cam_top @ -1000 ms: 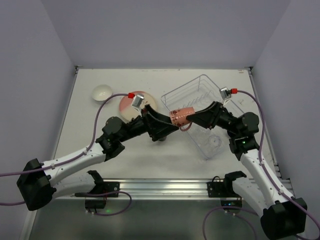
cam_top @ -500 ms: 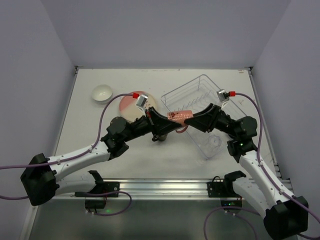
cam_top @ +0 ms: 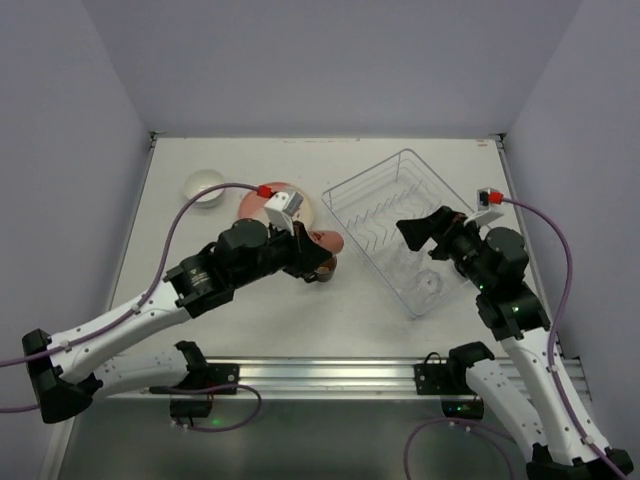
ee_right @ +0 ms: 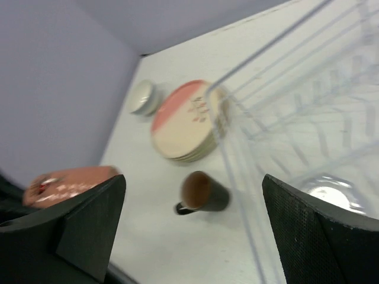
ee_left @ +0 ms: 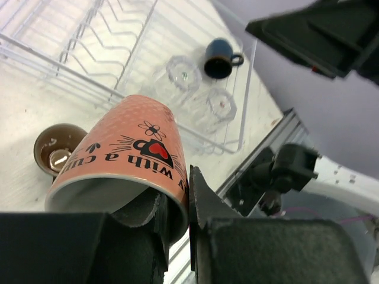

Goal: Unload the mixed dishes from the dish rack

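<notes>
Left arm [cam_top: 150, 310] reaches forward toward table centre. Left gripper [ee_left: 177, 202] clamps the rim of a salmon cup [ee_left: 127, 151], one finger inside. Right arm [cam_top: 520, 320] bent upright; right gripper [cam_top: 408, 230] jaws spread wide.

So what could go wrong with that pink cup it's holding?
1. The left hand pinches the salmon cup only by its rim, and the cup is tipped on its side, so it might slip out and drop.
2. The brown cup stands close below it, so lowering the salmon cup here could bump the two together.
</notes>
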Motion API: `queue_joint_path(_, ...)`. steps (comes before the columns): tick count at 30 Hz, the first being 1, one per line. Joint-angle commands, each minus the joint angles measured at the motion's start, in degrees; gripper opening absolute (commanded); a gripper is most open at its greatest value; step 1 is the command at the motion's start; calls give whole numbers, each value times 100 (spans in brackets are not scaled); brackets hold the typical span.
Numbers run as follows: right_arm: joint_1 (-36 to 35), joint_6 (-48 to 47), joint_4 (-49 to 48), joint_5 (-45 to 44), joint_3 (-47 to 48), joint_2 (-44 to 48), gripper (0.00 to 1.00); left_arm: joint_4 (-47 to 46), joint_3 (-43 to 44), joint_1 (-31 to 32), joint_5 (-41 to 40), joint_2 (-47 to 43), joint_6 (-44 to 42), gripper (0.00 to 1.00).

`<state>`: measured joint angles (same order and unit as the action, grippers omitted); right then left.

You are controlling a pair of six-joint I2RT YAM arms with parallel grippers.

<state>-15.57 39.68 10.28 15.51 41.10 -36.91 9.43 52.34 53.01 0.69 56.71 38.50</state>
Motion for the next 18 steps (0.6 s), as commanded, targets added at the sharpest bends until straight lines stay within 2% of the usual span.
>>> queue_joint_path(1, 28, -1093, 1921, -2259, 486, 17, 99, 1778, 952, 585, -558, 269, -554, 0)
queue_joint_path(3, 28, -1243, 2170, -2604, 635, -18, 99, 2684, 1635, 1068, -1015, 936, -537, 0)
queue_joint_path(4, 28, -1244, 2284, -2797, 662, -10, 99, 3009, 1866, 1549, -1505, 1217, -511, 0)
queue_joint_path(6, 28, -1182, 2496, -3159, 750, 113, 99, 3687, 2324, 1939, -1816, 1921, -379, 0)
queue_joint_path(11, 28, -1112, 2794, -3501, 925, 412, 99, 3838, 2334, 1976, -1819, 2852, -308, 0)
queue_joint_path(18, 28, -1199, 3023, -3616, 1040, 447, 99, 3522, 2395, 1801, -889, 4040, -984, 0)
